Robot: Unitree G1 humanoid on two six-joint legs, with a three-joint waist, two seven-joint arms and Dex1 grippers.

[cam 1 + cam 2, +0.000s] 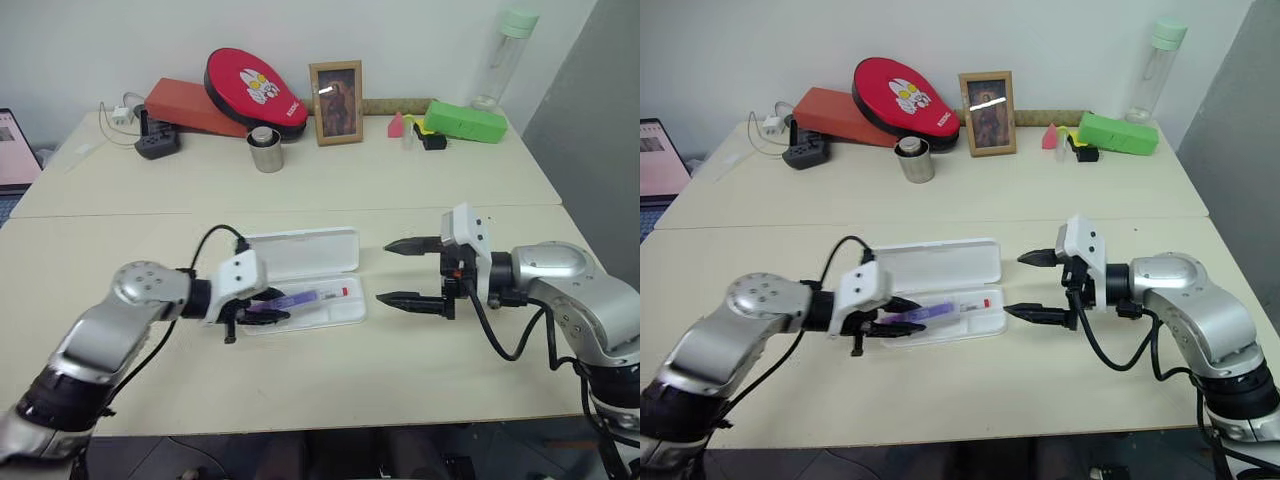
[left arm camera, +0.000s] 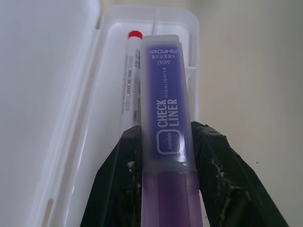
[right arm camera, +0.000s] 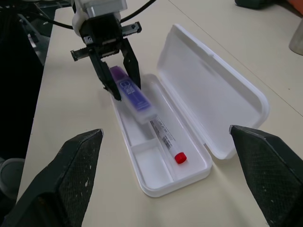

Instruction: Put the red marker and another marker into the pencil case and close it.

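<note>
The white pencil case lies open in the middle of the near table, its lid folded back. In its tray rests the red marker, red cap toward the right end. My left gripper is shut on the purple marker. It holds the marker low over the tray's left half, beside and in line with the red marker. Whether the purple marker touches the tray I cannot tell. My right gripper is open and empty, just off the case's right end, pointing at it.
On the far table stand a metal cup, a photo frame, a red paddle case on an orange box, a green box, a bottle and a power strip.
</note>
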